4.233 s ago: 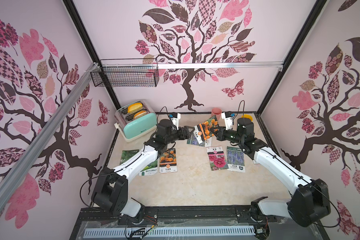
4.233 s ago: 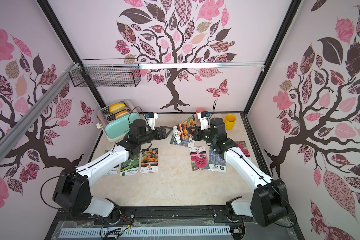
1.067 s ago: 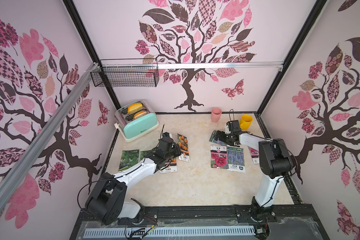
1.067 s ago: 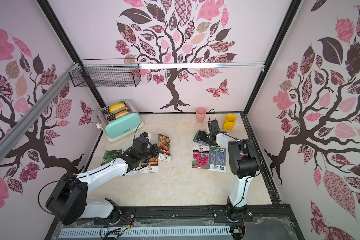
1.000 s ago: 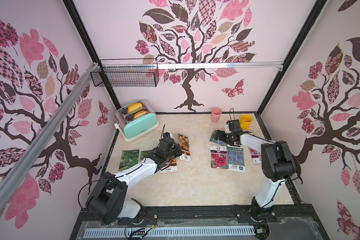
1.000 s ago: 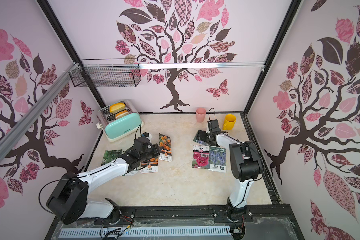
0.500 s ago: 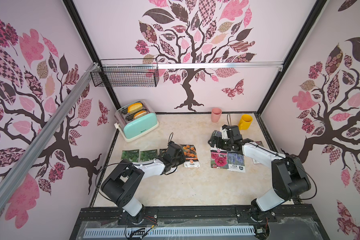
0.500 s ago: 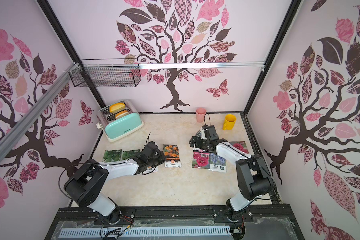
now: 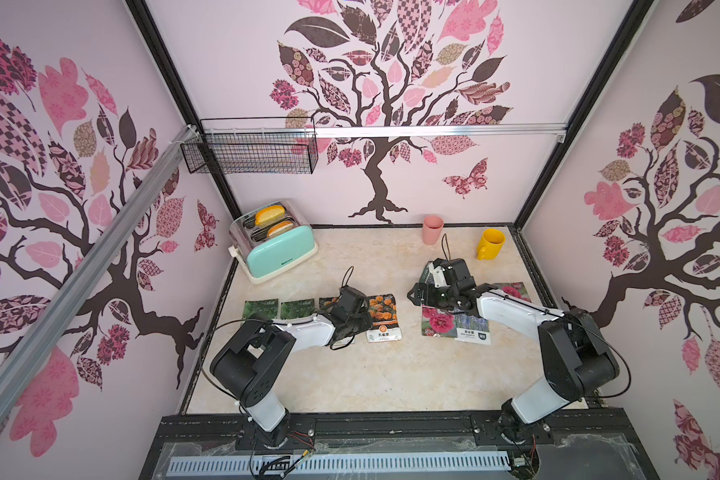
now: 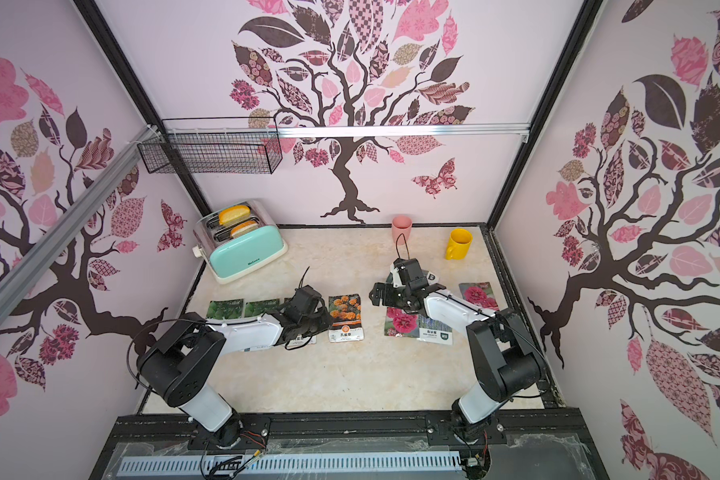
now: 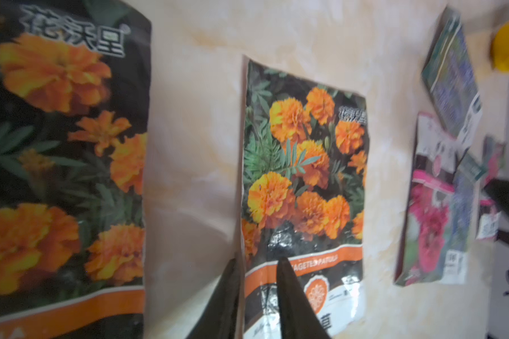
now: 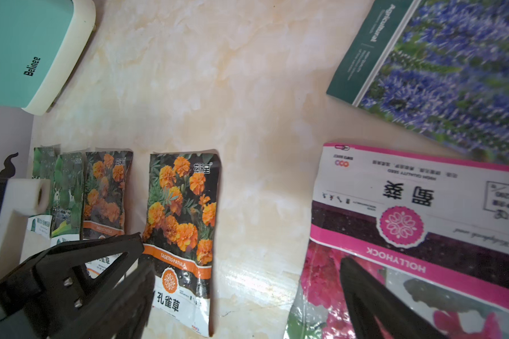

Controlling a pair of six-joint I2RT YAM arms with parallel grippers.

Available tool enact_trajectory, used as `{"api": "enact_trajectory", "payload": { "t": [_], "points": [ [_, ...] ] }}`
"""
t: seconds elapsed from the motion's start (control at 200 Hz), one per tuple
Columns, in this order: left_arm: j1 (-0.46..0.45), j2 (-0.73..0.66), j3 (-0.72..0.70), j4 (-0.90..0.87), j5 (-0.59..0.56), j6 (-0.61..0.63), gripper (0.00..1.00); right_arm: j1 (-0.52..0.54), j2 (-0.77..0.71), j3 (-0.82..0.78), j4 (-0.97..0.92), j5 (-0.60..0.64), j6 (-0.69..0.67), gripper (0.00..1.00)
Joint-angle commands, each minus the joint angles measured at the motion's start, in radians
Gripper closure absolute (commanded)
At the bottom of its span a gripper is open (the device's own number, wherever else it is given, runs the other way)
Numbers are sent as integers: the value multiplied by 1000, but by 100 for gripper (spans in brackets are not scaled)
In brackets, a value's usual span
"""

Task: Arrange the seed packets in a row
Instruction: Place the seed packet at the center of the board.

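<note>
the marble table (image 9: 350, 374) carries a row building from our left side: an outer gourd packet (image 9: 260, 309), an inner gourd packet (image 9: 296, 309), a first marigold packet (image 9: 327, 302) partly hidden under the left arm, then a second marigold packet (image 9: 383, 318) lying flat, with a strip of bare table between the two marigolds. further right the packets are not yet in line: a hollyhock packet (image 9: 437, 322) with a lavender packet (image 9: 472, 330) lapped over its edge, another magenta packet (image 9: 512, 291) near the right wall, and a tilted lavender packet (image 12: 453, 58) behind them.

we judge the step in hand to be setting down the fourth packet of the row. the left gripper (image 11: 257, 261) sits low at the second marigold packet's label end, its fingertips (image 11: 285, 278) narrowly parted with the packet's long edge between them. the gap looks wider than the packet, so we read it as loosed, not pinched.

the right gripper (image 12: 244, 258) hangs with its jaws spread wide and nothing between them, over the far end of the hollyhock packet.

next, we think the left arm should lift straight off so the glossy packet does not skid. the right must then catch one edge of the hollyhock packet without dragging the lavender packet resting on it.
</note>
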State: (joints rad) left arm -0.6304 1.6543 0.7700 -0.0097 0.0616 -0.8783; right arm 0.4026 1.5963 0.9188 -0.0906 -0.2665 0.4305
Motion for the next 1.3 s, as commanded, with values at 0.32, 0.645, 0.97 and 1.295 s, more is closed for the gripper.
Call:
{"api": "enact_trajectory", "payload": {
  "t": [0.32,0.645,0.97,1.295],
  "points": [
    [26,-236,78,-215,-146,134,58,124,68,-17,50,-50,47,3],
    [130,-473,13,-285,-119,157,58,184,149,-20,101,-65,112,23],
    [140,-530,-40,-271,-117,148,58,237,222,-5,123,-66,153,32],
    [140,-517,-66,-234,-101,135,59,245,245,-2,126,-65,167,33]
  ]
}}
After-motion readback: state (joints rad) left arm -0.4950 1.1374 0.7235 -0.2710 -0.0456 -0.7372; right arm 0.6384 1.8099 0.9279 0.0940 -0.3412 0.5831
